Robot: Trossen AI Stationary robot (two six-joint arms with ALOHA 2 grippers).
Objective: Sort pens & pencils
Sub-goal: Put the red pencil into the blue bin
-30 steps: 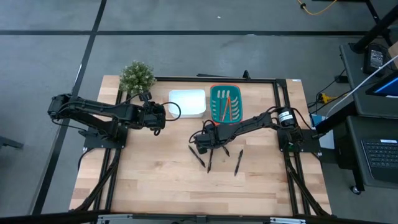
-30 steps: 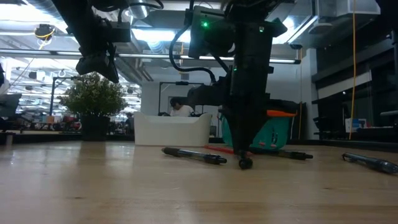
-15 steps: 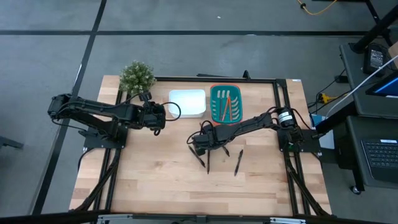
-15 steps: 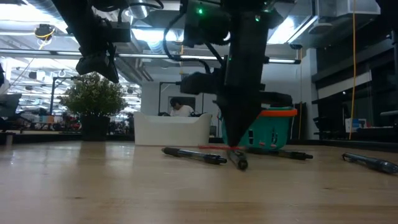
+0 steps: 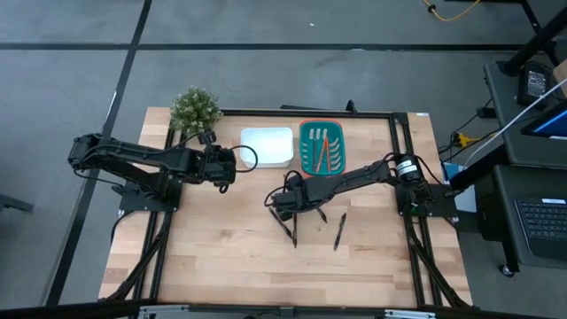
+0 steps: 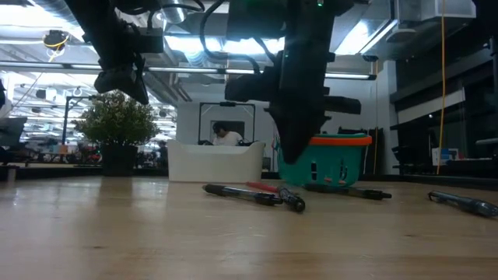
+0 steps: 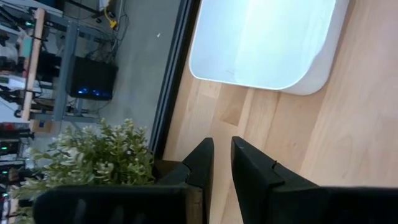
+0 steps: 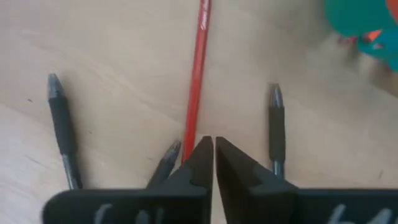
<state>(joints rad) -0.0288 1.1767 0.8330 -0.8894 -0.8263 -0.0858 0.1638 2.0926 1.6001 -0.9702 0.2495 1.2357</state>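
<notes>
The right gripper (image 5: 282, 206) hangs just above the table (image 5: 221, 257) near its middle, fingers (image 8: 202, 163) pressed together with nothing between them. In its wrist view a red pencil (image 8: 196, 78) lies on the wood straight ahead of the fingertips, its near end just at them. Three dark pens lie around it: one pen (image 8: 61, 129) off to one side, a second (image 8: 164, 163) angled beside the fingers, a third (image 8: 276, 129) on the other side. From above, two pens (image 5: 289, 230) lie at 6 o'clock of the gripper, touching or crossing, and another pen (image 5: 339, 231) lies apart at 4 o'clock. At 1 o'clock sits a teal basket (image 5: 321, 148) holding orange and red pencils (image 5: 323, 147). At 11 o'clock, just left of the basket, is a white tray (image 5: 267, 147).

The left gripper (image 5: 227, 166) waits at 9 o'clock of the tray, raised off the table, its fingers (image 7: 202, 163) close together with a slim gap. A small plant (image 5: 194, 108) stands at the table's far left corner.
</notes>
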